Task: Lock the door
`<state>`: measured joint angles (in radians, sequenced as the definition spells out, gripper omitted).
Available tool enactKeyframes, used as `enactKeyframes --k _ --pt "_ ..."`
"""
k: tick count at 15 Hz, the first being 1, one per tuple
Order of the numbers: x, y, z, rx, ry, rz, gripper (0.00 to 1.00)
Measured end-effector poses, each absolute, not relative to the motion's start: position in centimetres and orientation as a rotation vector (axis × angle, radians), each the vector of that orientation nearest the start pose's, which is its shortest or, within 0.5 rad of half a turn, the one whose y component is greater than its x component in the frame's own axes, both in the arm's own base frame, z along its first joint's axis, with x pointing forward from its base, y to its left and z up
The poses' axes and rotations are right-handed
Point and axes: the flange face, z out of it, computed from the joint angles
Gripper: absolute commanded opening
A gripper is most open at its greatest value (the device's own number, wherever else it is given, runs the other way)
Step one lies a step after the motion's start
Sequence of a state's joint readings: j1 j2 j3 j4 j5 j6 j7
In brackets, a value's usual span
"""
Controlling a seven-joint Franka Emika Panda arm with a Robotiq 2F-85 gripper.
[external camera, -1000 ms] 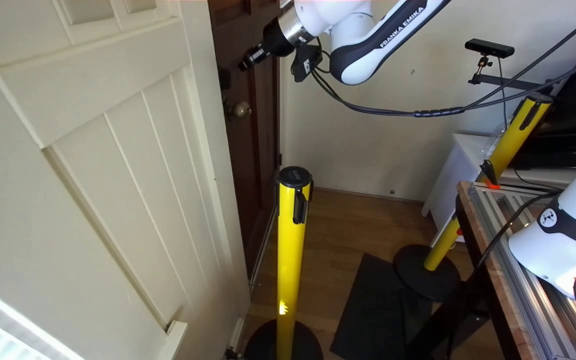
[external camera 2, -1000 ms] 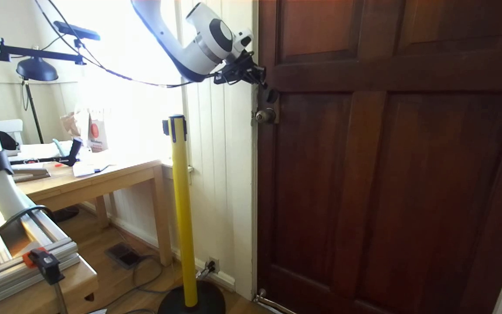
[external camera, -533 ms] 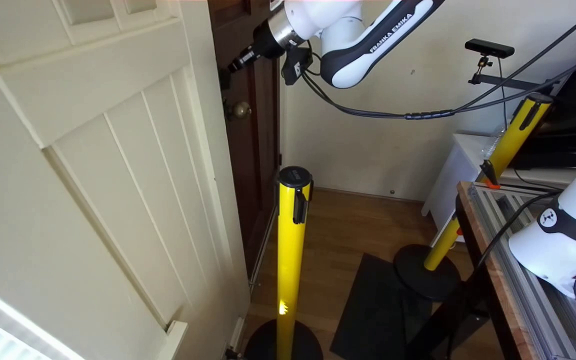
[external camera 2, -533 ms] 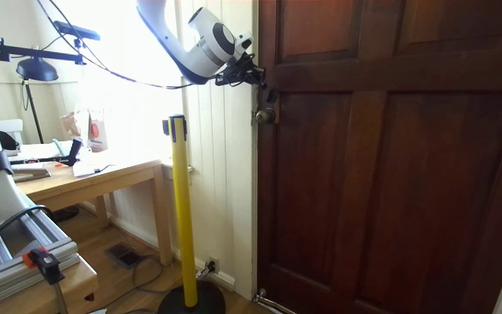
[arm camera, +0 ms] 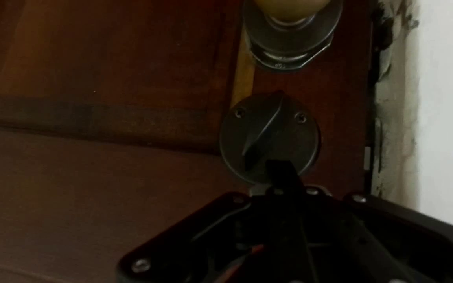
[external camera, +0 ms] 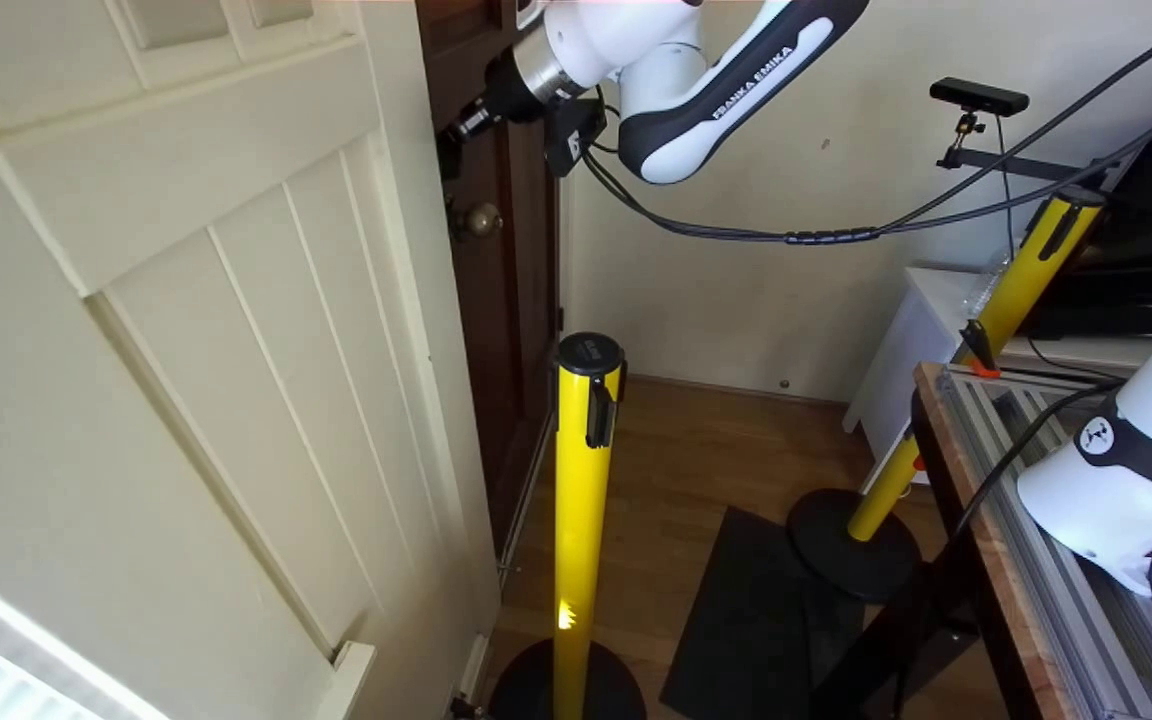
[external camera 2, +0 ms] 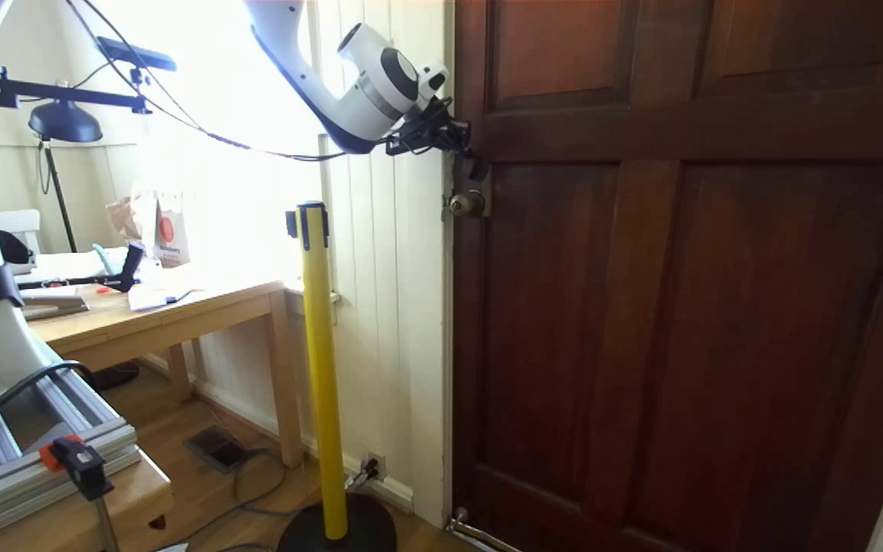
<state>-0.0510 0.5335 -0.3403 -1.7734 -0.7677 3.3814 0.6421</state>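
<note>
Nearing the thumb-turn point(arm camera: 264, 127), pincer point(arm camera: 279, 167) clenched

vs 0.5 s ago: arm point(external camera: 671, 155) sits further toward 9 o'clock in an exterior view, tips now overlapping the lock point(arm camera: 289, 141) there. Readable: FRANKA EMIKA on the arm, FRANK on the base band point(external camera: 1141, 452), cut off by view edge. White bag point(external camera 2: 173, 245) print too blurred. Wrist view: tips together; thumb-turn on the door point(arm camera: 132, 78) just beside them at 11 o'clock, slanted 1-to-7. Knob point(arm camera: 291, 7) at 12 from it. Contact with lock: can't tell.
</note>
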Motion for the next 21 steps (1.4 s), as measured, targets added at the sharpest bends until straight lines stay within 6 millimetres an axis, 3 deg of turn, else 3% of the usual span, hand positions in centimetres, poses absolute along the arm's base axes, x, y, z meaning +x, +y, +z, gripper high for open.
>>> enactKeyframes --k 21 --pt "67.49 -14.84 36.53 -3.089 -0.064 -1.572 0.00"
